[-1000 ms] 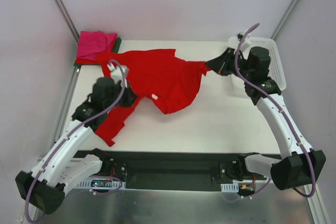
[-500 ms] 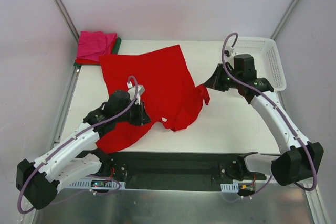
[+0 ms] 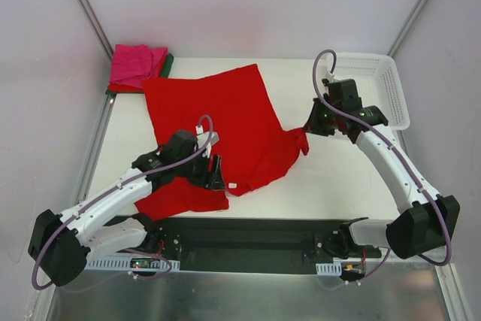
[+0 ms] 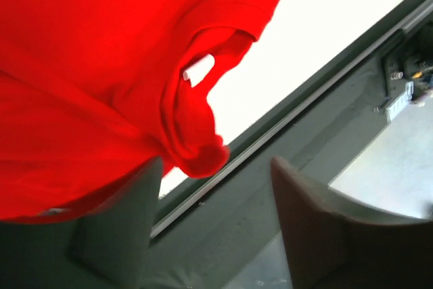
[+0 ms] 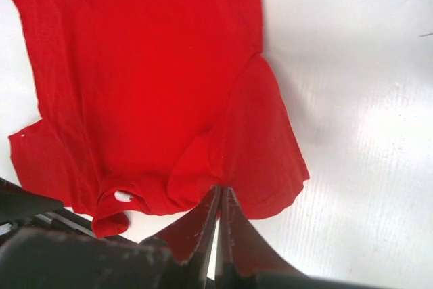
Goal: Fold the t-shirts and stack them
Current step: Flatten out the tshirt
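The red shirt (image 3: pixel 225 110) is lying spread over the left half of the counter (image 3: pixel 338 178). It is running from near the far left corner down to the near edge, with one sleeve pointing right at mid-counter and its collar end bunching by the near edge. A white tag (image 4: pixel 198 69) is showing inside the collar.

The left end effector (image 3: pixel 214 171) is sitting low over that collar end with its fingers (image 4: pixel 122 228) spread. In the left wrist view the gap between them is showing only the counter's near edge and the dark rail, while the cloth is lying below the fingers.

The right end effector (image 3: pixel 310 124) is pointing down at the right sleeve. Its fingers are pressed together, with the tips at the sleeve's hem, and I cannot tell whether any cloth is caught between them.

At the far left corner a pink shirt (image 3: pixel 137 65) is lying folded on top of a pile, with a green shirt (image 3: pixel 168 64) peeking out at its edge. A basket (image 3: pixel 387 88) is sitting at the far right corner, just behind the right arm.
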Motion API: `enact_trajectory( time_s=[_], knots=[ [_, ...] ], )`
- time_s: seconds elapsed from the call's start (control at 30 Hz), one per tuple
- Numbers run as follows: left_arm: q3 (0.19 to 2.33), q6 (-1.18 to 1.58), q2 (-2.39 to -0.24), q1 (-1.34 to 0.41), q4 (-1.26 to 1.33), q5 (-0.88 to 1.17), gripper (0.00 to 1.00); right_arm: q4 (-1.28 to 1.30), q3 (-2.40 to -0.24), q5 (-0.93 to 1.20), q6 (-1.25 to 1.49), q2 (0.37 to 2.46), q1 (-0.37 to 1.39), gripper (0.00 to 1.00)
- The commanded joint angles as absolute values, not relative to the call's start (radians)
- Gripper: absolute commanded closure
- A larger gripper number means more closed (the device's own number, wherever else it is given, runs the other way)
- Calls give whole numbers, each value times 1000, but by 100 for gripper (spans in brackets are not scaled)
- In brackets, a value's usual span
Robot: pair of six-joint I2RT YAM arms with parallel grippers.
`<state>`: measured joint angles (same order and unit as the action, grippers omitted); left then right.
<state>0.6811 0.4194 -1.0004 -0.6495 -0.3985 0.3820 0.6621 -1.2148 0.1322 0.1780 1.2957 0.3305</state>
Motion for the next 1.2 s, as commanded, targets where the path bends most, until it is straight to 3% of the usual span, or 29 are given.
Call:
enact_trajectory(
  time_s=[0.0,0.03,0.13,0.5,0.93,1.17],
  knots=[
    [724,405,-1006,-670,-429,413,16,721,-1273,-20,169,1305,341,90],
    [742,402,-1005,-672,-436,408,1,724,-1278,-29,166,1308,342,91],
    [805,390,-983,-673,-469,376,1,724,-1287,-48,169,1316,345,99],
    [1118,252,-1118,-675,-502,137,1,722,-1272,-46,163,1312,357,99],
    [1618,-59,-1710,-667,-433,-99,1,719,-1210,-57,169,1255,360,99],
    [1878,-72,-1975,-542,-344,-38,1,710,-1187,-48,173,1216,362,99]
  ],
)
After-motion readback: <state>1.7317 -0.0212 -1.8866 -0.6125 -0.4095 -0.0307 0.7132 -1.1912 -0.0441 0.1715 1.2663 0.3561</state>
